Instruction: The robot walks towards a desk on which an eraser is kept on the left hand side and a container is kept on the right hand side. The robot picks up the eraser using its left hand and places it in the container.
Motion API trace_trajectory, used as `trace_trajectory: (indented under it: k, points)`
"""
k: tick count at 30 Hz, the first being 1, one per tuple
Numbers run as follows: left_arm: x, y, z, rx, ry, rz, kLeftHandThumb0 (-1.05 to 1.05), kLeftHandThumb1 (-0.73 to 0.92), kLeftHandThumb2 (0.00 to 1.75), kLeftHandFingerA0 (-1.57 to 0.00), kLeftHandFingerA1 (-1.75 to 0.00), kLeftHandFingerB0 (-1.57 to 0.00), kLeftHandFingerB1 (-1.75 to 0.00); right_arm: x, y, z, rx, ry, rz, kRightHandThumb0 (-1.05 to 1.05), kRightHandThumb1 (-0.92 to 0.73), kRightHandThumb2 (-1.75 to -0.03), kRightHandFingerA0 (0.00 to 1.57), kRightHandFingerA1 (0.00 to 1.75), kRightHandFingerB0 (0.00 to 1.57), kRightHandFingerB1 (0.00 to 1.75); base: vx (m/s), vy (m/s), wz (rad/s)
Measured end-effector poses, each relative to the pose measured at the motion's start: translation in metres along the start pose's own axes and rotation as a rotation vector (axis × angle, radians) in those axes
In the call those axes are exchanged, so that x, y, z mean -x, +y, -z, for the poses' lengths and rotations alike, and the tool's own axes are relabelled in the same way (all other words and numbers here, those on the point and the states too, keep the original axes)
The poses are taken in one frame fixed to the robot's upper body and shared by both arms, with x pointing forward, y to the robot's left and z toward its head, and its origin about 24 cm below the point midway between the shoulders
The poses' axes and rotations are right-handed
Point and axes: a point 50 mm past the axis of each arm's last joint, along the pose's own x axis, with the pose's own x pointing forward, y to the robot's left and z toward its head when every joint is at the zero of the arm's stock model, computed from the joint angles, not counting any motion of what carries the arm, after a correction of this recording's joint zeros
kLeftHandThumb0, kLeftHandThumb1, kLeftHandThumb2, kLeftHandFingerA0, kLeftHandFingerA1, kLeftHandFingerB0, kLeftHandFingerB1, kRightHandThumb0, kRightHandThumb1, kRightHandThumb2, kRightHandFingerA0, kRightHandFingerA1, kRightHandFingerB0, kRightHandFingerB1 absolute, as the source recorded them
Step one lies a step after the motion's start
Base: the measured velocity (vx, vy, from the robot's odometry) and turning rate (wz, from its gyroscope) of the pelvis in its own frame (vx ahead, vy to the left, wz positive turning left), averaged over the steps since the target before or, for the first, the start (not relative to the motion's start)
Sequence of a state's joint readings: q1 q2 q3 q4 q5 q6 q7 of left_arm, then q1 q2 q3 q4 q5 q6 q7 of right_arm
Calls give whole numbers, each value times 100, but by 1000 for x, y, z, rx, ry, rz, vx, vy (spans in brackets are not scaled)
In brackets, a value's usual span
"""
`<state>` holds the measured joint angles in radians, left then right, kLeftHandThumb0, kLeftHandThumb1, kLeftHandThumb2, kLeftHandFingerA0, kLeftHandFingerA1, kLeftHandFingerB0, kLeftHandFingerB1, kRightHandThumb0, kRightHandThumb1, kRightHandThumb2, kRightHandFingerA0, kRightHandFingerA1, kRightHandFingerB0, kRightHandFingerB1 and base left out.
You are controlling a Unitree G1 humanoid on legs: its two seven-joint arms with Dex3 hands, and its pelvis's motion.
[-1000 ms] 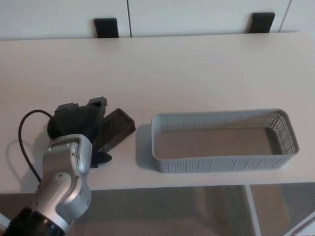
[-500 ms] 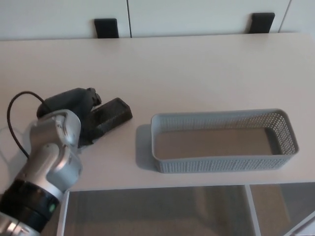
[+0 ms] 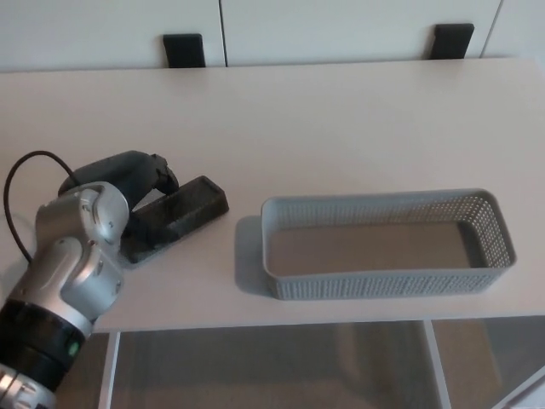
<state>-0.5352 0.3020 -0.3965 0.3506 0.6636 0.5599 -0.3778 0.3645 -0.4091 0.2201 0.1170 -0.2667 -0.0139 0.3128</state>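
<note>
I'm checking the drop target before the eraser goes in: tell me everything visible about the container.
The container is a long, shallow, grey rectangular basket, plastic by its look, with perforated mesh walls, rounded corners and a solid rim. It stands upright on the right of the desk, near the front edge, its long side along that edge. It holds nothing; the base shows plain. Nothing touches it; the eraser lies apart to its left.

The pale, smooth matt bench [image 3: 341, 128] carries a grey perforated plastic container [image 3: 387, 281]. Left of it lies a dark, rough-looking block eraser [image 3: 183, 211]. The arm's silver shell looks glossy.

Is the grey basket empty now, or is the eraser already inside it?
Empty. The basket shows only its bare bottom; the eraser lies on the desk outside it, by the left hand.
</note>
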Motion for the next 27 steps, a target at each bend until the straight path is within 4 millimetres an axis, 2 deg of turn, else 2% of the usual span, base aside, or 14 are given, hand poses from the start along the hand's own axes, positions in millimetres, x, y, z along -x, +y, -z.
trace_trajectory:
  k: [2,3,4,6,7,8,9,10,11,13,14,16,17,27]
  points:
    - [1,0,0,0,-14,-6,-19,78,64,-103,-133,-63,-71,0,-1,0,0,2,0,-45,-43,-85,80,68,52,56,0,0,0]
    - [1,0,1,6,-18,-10,-19,78,64,-106,-137,-58,-92,0,-1,-1,0,1,1,-43,-43,-85,79,68,51,57,0,0,0]
    - [1,0,1,13,-24,-15,-21,79,63,-111,-136,-56,-102,0,-1,-1,1,1,1,-48,-52,-57,85,51,62,43,0,0,0]
    - [2,-1,2,30,-37,-27,-26,84,68,-107,-146,-61,-95,0,-2,-2,1,0,3,-47,-52,-57,84,51,61,43,0,0,0]
    - [3,-1,3,48,-43,-37,-23,85,65,-103,-151,-62,-97,0,-2,-2,2,-1,3,-43,-43,-86,80,69,51,56,0,0,0]
    - [4,-2,4,91,-54,-52,-25,85,70,-96,-155,-63,-97,-1,-2,-2,3,-1,2,-47,-52,-57,84,50,61,43,0,0,0]
    - [5,-2,4,133,-64,-57,-25,85,70,-96,-155,-63,-97,-1,-3,-3,3,-1,3,-47,-52,-57,84,50,61,43,0,0,0]
    - [6,-3,4,183,-76,-63,-25,84,70,-90,-157,-61,-101,-1,-4,-3,5,-3,4,-48,-52,-58,84,50,61,43,0,0,0]
    - [8,-1,3,223,-87,-71,-25,86,65,-86,-157,-56,-109,-2,-4,-4,6,-3,4,-45,-44,-86,80,69,50,56,0,0,0]
    - [11,6,1,317,-119,-99,-23,84,64,-86,-159,-61,-112,-2,-4,-4,9,-5,3,-44,-43,-86,81,69,50,56,0,0,0]
    - [13,10,0,358,-135,-115,-22,83,64,-86,-158,-65,-104,-2,-5,-5,10,-6,4,-49,-53,-58,84,51,61,43,0,0,0]
    - [18,21,-1,442,-168,-155,-22,83,65,-83,-162,-64,-109,-3,-6,-5,13,-7,3,-49,-53,-58,84,51,61,43,0,0,0]
    - [20,25,-1,476,-183,-172,-24,81,67,-79,-164,-65,-113,-3,-6,-5,13,-7,2,-44,-43,-86,80,69,50,56,0,0,0]
    - [59,77,-19,688,-412,-347,-22,82,64,-91,-158,-67,-111,-1,-4,-2,14,12,-10,-45,-44,-86,81,69,52,56,0,0,0]
